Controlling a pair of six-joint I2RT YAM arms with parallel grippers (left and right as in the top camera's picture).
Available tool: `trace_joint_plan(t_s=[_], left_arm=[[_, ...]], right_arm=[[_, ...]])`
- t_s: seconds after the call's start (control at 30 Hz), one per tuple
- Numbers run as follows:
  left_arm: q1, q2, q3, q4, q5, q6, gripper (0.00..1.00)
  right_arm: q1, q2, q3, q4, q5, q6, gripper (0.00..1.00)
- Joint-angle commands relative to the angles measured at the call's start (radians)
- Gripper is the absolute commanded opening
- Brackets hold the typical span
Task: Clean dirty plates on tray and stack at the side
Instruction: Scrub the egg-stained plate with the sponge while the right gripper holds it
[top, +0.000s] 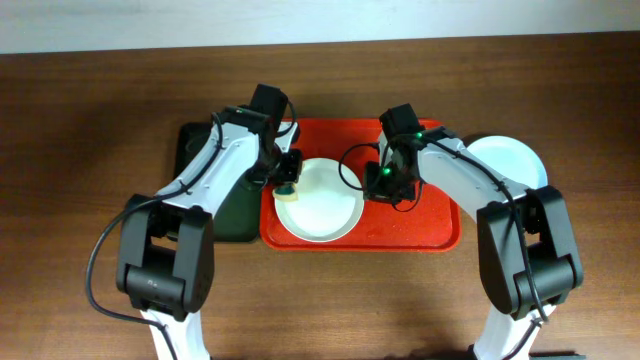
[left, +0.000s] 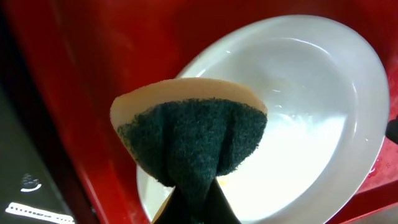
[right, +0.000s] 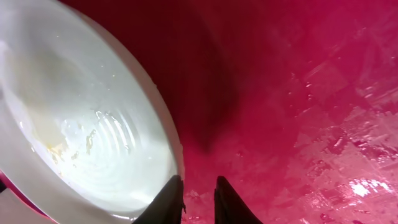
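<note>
On the wooden desk the red tray lies between the two arms, and one white plate rests in its left half. The overhead view alone shows a second plate on the desk just past the tray's right end, partly covered by the right arm, and a dark green tray touching the red tray's left edge under the left arm. The left gripper is at the plate's left rim, its fingers clamped on a sponge. The left wrist view shows the sponge folded, green scouring face outward with a tan backing behind it, over the plate's near edge; whether it touches the plate is hard to judge. The right gripper sits over bare tray floor just beside the plate's right rim. Its wrist view shows the two dark fingers a narrow gap apart with nothing between them, and also yellowish smears on the plate's inner surface, which the overhead picture is too small to reveal.
</note>
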Motion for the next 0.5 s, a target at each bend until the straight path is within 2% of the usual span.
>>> trace_joint_plan(t_s=[0.0,0.47], left_arm=[[-0.013,0.003,-0.009,0.01,-0.006,-0.013,0.0],[-0.019,0.003,-0.009,0.01,-0.006,-0.013,0.0]], right_arm=[[0.03,-0.019,0.014,0.005,-0.002,-0.005,0.2],[0.031,-0.019,0.014,0.006,0.008,-0.004,0.16]])
